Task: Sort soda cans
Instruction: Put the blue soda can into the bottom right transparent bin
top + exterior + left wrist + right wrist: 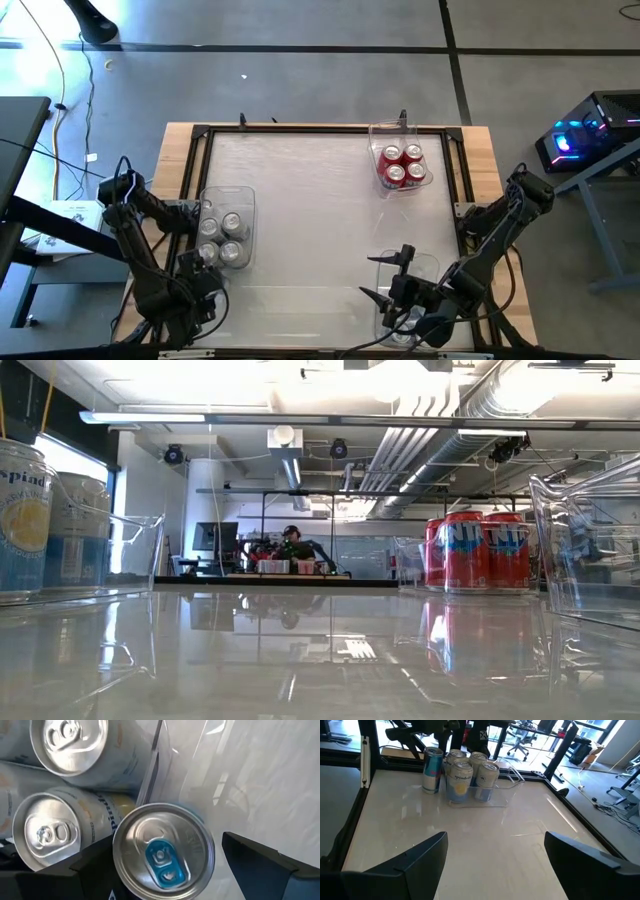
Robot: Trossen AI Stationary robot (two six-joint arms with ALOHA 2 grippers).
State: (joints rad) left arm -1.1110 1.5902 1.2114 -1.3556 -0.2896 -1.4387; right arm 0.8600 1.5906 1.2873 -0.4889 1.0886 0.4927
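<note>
A blue soda can with a blue tab (162,852) stands upright on the table just outside the near end of the left clear bin (502,795), as the right wrist view shows (432,770). My left gripper (167,855) is open above it, one finger on either side of its top, apart from it as far as I can see. Several silver cans (222,238) (65,745) stand in that bin. Red cans (403,167) (480,550) stand in the far right bin. My right gripper (495,845) is open over the near right bin (425,262).
A raised black frame (300,130) borders the glossy table top. The middle of the table (320,220) between the three bins holds nothing. The right arm hides what the near right bin contains. A person sits at a desk far behind the table (292,550).
</note>
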